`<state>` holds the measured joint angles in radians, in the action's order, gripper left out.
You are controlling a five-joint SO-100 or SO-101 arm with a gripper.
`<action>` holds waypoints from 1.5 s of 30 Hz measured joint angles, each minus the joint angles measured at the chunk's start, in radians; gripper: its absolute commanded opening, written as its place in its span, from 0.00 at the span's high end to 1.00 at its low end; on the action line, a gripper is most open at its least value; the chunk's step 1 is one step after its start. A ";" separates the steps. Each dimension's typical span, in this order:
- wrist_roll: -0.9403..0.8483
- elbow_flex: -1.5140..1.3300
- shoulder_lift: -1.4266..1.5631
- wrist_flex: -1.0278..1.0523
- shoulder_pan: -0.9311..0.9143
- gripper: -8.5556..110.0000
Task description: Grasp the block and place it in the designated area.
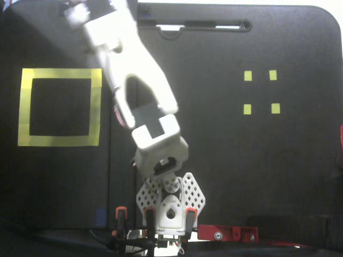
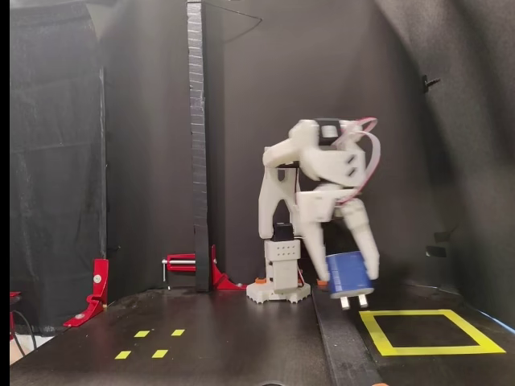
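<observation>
Currently I see the gripper (image 2: 348,275) clamped on the block (image 2: 347,276) in a fixed view from the front, one white finger on each side of the blue body. Block is held in the air, clear of the black table (image 2: 241,338), tilted slightly, with its two silvery prongs pointing down. It hangs just above the far-left corner of the designated area (image 2: 426,331), the yellow tape frame on the table at the right of this view. I cannot tell from this angle whether the block is over the frame's edge or short of it.

From above, in a fixed view, the white arm (image 1: 131,85) leans up and to the left from its base (image 1: 170,206) at the bottom centre. Its far end is at the top edge, overexposed, so the gripper and block are not readable here. The designated area (image 1: 96,104) lies at the left, its interior black. Four small yellow squares (image 1: 261,92) sit well apart on the right side of the table (image 1: 241,160).

A red clamp (image 2: 95,291) stands at the far left of the front view.
</observation>
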<state>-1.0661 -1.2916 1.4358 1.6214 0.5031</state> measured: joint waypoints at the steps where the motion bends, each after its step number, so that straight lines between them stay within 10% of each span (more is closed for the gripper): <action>1: 0.012 0.000 0.000 0.000 0.020 0.73; 45: 0.204 0.000 -0.121 -0.063 0.261 0.73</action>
<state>-0.8621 -1.2916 1.3146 1.5585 0.7639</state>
